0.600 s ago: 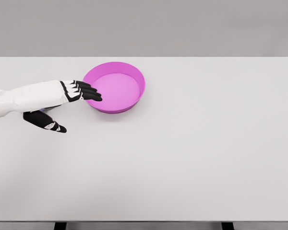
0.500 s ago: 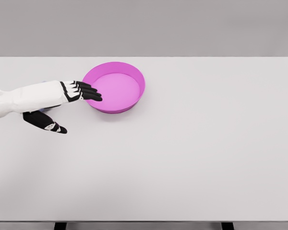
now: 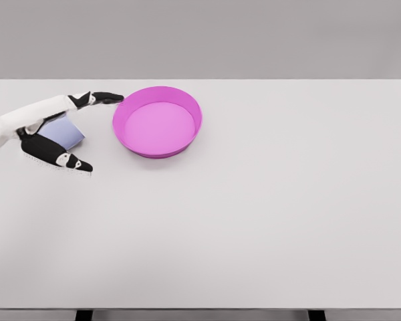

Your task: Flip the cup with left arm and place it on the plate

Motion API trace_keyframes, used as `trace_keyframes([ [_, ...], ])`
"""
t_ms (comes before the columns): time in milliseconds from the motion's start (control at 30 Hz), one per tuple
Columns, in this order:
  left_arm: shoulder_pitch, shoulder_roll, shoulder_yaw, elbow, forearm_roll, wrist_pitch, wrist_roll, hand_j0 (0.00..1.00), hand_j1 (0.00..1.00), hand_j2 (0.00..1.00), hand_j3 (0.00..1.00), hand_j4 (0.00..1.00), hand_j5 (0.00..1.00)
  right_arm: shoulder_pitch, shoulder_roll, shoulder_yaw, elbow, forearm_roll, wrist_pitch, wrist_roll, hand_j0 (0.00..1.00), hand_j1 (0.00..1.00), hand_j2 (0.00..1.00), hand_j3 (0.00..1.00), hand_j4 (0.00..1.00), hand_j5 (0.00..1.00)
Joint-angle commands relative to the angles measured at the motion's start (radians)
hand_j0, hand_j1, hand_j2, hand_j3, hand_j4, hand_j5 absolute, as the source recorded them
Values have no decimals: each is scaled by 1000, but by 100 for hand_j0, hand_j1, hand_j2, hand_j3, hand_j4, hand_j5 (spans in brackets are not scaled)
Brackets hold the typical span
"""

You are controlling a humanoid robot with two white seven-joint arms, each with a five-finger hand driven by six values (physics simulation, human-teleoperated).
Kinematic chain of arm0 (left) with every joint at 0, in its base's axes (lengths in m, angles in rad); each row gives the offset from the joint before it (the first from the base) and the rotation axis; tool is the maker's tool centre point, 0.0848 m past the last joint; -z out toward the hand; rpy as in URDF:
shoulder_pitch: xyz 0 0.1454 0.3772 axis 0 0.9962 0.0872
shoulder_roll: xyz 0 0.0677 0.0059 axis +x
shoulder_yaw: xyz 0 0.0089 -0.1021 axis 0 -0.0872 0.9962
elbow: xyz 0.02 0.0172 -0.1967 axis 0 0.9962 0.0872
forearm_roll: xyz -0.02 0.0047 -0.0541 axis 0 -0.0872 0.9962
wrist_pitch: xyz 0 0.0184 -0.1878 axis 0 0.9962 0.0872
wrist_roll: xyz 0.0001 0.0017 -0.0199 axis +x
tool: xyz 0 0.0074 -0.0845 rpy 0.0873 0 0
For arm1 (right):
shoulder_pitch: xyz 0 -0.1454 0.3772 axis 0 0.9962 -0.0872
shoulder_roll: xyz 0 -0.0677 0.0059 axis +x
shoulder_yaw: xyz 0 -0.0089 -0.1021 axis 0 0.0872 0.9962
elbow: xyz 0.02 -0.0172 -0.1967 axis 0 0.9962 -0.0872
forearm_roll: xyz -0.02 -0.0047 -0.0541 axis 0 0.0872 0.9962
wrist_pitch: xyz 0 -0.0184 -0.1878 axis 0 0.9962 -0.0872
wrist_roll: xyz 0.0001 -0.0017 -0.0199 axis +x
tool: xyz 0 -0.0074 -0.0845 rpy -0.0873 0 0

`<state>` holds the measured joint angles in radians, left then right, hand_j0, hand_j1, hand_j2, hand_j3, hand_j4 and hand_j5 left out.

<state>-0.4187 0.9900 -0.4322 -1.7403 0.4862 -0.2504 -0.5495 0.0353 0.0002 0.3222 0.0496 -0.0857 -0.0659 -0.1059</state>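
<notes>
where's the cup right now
In the head view the cup sits at the table's far left, between the left hand's spread fingers and thumb, just left of the pink plate.

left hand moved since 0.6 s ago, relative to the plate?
Yes. The left hand has pulled back left, away from the pink plate: its fingers now sit by the rim's upper left, uncovering a pale cup.

A white table [image 3: 267, 221] on dark legs stands before a plain grey wall [image 3: 254, 37].
</notes>
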Motion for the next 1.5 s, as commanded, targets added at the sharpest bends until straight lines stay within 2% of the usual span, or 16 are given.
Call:
trace_keyframes([
  [0,-2,4,7,-2,8,315,88,100,100,100,100,100,100,0,0,0,-1,0,0,0,100,100,100,100,100,100],
  [67,-5,-1,7,41,14,385,95,100,100,100,100,100,100,0,0,0,1,0,0,0,100,100,100,100,100,100],
  [100,-3,-5,7,83,17,388,95,100,100,100,100,100,100,0,0,0,0,0,0,0,100,100,100,100,100,100],
  [233,-9,-8,13,165,9,395,94,100,100,100,100,100,100,-2,0,0,-1,0,0,0,100,100,100,100,100,100],
  [300,-3,-11,82,159,-40,414,88,100,100,100,100,100,100,0,0,0,1,0,0,0,100,100,100,100,100,100],
  [333,-6,-20,89,154,-90,439,86,100,100,100,100,100,100,0,0,0,-1,0,0,0,100,100,100,100,100,100],
  [400,-6,-33,89,154,-106,480,86,100,100,100,100,100,100,0,0,0,1,0,0,0,100,100,100,100,100,100],
  [500,8,-65,131,97,-222,510,88,100,100,100,100,100,100,0,0,0,-1,0,0,0,100,100,100,100,100,100],
  [667,5,-79,131,114,-227,516,88,100,100,100,100,100,100,0,0,0,1,0,0,0,100,100,100,100,100,100],
  [767,9,-103,118,116,-356,516,86,100,100,100,100,100,100,0,0,0,1,0,0,0,100,100,100,100,100,100],
  [900,21,-108,116,120,-362,516,86,100,100,100,100,100,100,0,0,0,-1,0,0,0,100,100,100,100,100,100],
  [1200,12,-200,115,235,-350,514,86,100,100,100,100,100,100,0,0,0,-1,0,0,0,100,100,100,100,100,100],
  [1467,11,-203,116,237,-337,513,85,100,100,100,100,100,100,0,0,0,-1,0,0,0,100,100,100,100,100,100],
])
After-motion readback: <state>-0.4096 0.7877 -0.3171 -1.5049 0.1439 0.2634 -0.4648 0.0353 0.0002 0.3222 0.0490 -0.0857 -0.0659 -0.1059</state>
